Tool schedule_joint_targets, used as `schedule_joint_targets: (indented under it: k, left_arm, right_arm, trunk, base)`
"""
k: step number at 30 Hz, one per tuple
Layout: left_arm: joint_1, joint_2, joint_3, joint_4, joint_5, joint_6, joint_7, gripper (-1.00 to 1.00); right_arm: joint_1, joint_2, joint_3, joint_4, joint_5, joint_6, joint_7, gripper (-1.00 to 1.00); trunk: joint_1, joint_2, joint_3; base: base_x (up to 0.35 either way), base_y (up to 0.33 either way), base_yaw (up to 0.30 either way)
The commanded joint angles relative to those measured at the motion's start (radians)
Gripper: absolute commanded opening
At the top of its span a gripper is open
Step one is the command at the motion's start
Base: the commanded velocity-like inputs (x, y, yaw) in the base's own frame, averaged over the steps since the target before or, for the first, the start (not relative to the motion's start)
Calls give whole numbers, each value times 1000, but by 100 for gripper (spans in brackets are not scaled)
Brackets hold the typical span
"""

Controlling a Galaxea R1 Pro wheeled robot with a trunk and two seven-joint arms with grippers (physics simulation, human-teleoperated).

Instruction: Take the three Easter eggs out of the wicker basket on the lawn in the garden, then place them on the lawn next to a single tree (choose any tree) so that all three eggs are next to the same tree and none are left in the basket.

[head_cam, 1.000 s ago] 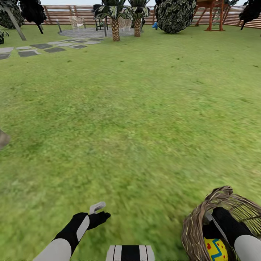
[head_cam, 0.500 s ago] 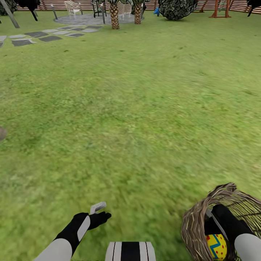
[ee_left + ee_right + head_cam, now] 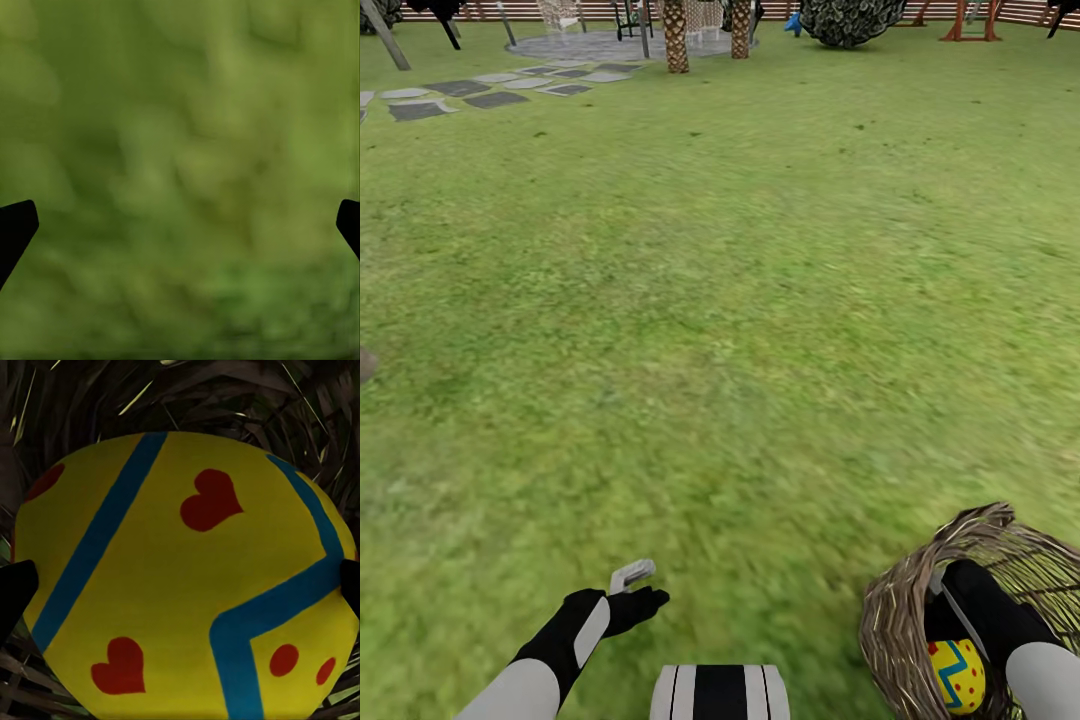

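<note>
Nearest, at the head view's lower right, the basket stands on the lawn with the right arm reaching down into it. One egg shows inside, yellow with a blue zigzag and red dots, just beside the arm's black wrist. The right wrist view looks straight onto this egg at close range: blue bands, red heart marks and red dots, wicker around and behind it. The right gripper has a black fingertip at each edge of that view, spread wide on either side of the egg; whether they touch it I cannot tell. Other eggs cannot be made out

At the lower left the left gripper hangs low over bare grass, well apart from the basket. In the left wrist view its fingertips sit far apart with blurred grass between them, holding nothing

Beyond, open lawn runs to grey stepping stones at the far left, two palm trunks by a paved round patch, a dark round shrub and a red-brown wooden frame before the slat fence
</note>
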Motion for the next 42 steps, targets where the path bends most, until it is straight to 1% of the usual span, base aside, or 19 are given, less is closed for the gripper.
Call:
schedule_joint_targets:
  k: [1,22,28,32,38,42]
  left_arm:
    - [0,-1,6,-2,5,8,-2,100]
    - [0,0,7,-2,6,6,-2,100]
    - [-1,8,8,-2,4,5,-1,100]
    - [0,8,6,8,1,5,5,100]
    - [0,9,7,12,4,5,5,100]
    - [0,9,8,24,7,0,4,100]
  right_arm:
    - [1,0,0,65,13,3,9,-100]
    - [1,1,1,65,13,3,6,-100]
    - [1,1,1,66,13,3,4,-100]
    - [1,1,1,66,13,3,6,-100]
    - [1,1,1,65,13,3,6,-100]
    - [1,1,1,66,13,3,6,-100]
  trunk:
    - [0,0,-1]
    - [0,0,-1]
    - [0,0,-1]
    - [-2,1,15]
    - [-4,2,38]
    - [-6,3,53]
  base:
    - [0,0,0]
    - [-5,0,0]
    - [-6,0,0]
    - [0,0,0]
    - [-8,0,0]
    - [-275,0,0]
